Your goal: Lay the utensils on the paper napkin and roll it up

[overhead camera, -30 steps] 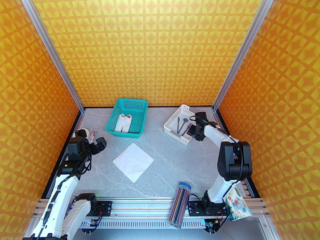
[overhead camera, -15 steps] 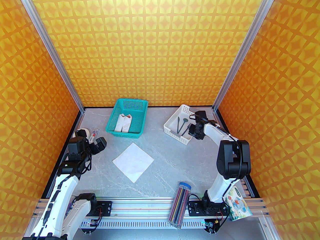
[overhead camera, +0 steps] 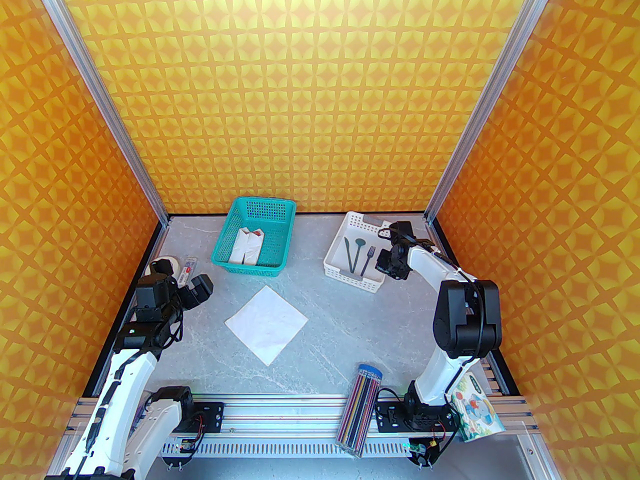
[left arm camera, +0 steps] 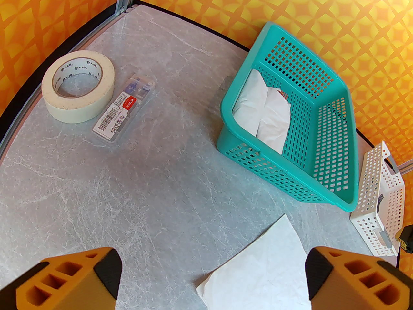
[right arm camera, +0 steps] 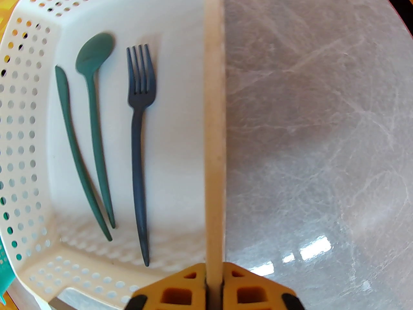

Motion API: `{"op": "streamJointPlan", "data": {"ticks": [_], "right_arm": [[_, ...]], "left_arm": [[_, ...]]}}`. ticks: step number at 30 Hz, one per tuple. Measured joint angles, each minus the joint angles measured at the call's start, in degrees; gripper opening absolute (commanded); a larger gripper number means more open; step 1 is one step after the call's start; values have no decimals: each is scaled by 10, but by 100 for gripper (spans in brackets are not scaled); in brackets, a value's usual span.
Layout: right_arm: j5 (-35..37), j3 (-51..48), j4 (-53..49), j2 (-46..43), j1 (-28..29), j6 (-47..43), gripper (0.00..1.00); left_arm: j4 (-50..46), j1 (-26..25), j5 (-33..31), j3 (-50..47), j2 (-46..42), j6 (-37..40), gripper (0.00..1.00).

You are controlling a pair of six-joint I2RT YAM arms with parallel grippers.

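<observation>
A knife [right arm camera: 75,153], a spoon [right arm camera: 95,108] and a fork [right arm camera: 139,134], all slim, the fork dark blue and the others dark teal, lie side by side inside a white perforated basket [right arm camera: 214,108] at the back right. My right gripper [right arm camera: 213,284] is shut on the basket's right wall, the rim pinched between its fingers. From above, the right gripper [overhead camera: 384,263] sits at the near right side of the white basket [overhead camera: 350,274], beside the fork [overhead camera: 367,258]. The white paper napkin [overhead camera: 266,324] lies flat mid-table. My left gripper [overhead camera: 192,288] hovers open, left of the napkin [left arm camera: 261,270].
A teal basket [overhead camera: 248,268] with white napkin bundles [overhead camera: 246,245] stands at the back. A tape roll [left arm camera: 79,86] and a small clear case [left arm camera: 124,108] lie at the far left. A pencil case [overhead camera: 361,408] and a picture book [overhead camera: 472,413] sit at the near edge.
My right gripper has closed on the white basket's right wall, and the basket has turned, its far end swinging left. The left arm has not moved.
</observation>
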Motion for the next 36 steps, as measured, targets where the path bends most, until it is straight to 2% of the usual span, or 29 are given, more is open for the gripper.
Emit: {"op": "streamJointPlan", "data": {"ticks": [12,19,29,36], "right_arm": [[-63,16,-24,3,0,-110,6],[-65,45,-38,28,0,-183,5],[-49,80,-57,56,0,-242,28],[-26,96,-81,41,0,-241,36]], "left_arm": [[-2,0,0,0,-3,0,99],[-10,0,0,0,-3,3,99],[-29,0,0,11,-3,23,99],[-37,0,1,34,-3,42,99]]}}
